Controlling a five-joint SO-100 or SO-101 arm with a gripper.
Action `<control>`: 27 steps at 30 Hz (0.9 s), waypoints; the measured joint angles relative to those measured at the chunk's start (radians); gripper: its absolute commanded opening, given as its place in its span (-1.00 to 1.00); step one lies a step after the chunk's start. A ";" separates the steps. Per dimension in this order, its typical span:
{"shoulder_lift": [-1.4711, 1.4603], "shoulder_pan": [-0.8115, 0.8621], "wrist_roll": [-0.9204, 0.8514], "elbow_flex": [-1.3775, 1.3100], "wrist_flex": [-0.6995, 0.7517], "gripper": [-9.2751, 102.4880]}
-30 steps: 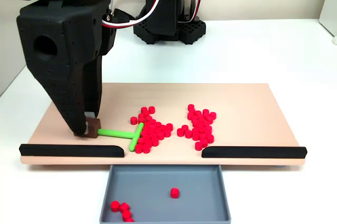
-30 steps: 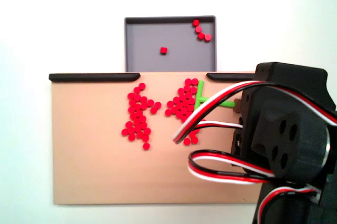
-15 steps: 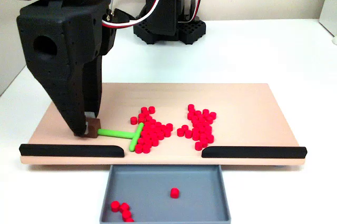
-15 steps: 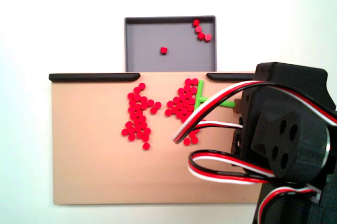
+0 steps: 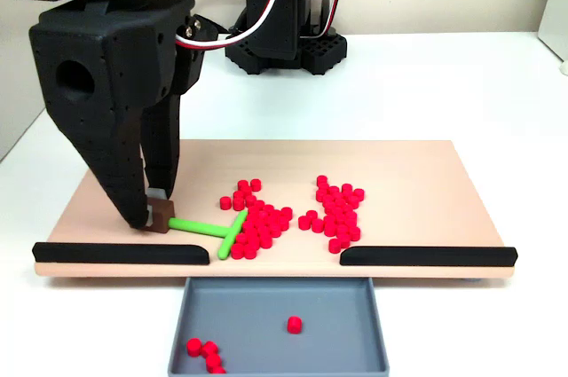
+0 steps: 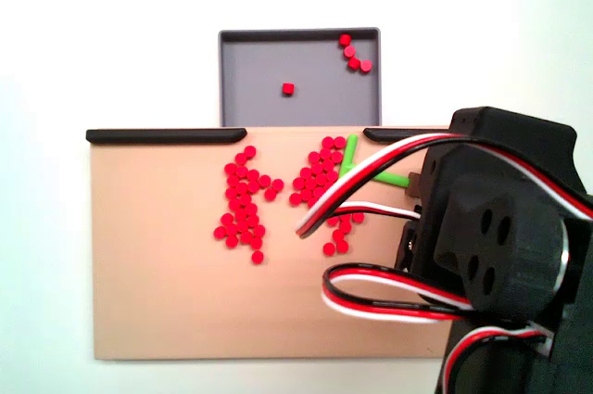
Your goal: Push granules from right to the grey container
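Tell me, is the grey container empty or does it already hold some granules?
Not empty, but nearly. The grey container holds a few granules: one alone mid-tray and a small cluster in one corner. Most still lie on the peach board.

Peach board (image 5: 417,177), black strips (image 5: 426,255), green stick (image 5: 209,230)

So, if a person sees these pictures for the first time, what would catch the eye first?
Probably the bright red granules, lying in two clusters on the peach board near its front edge. Next, the big black arm at the left of that fixed view, whose pincer holds a green T-shaped stick against the left cluster. Below the gap between two black strips sits the grey container, with a few granules inside.
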 measured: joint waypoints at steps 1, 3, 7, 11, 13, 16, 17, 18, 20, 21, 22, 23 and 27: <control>0.000 0.000 0.006 0.000 0.002 -0.84; 0.000 0.000 0.018 0.000 0.002 -0.84; 0.000 -0.006 0.037 0.000 0.000 -0.84; 0.000 -0.009 0.063 0.000 0.000 -0.84; 0.000 -0.012 0.075 0.000 0.000 -0.84; 0.000 -0.017 0.094 0.000 0.000 -0.84; 0.000 -0.018 0.101 0.000 0.000 -0.84; 0.000 -0.018 0.109 0.000 0.000 -0.84; 0.000 -0.018 0.130 0.000 0.000 -0.84; 0.000 -0.018 0.141 0.000 0.000 -0.84; 0.000 -0.018 0.152 0.000 0.000 -0.84; 0.000 -0.018 0.163 0.000 0.000 -0.84; 0.000 -0.026 0.206 0.000 0.002 -0.84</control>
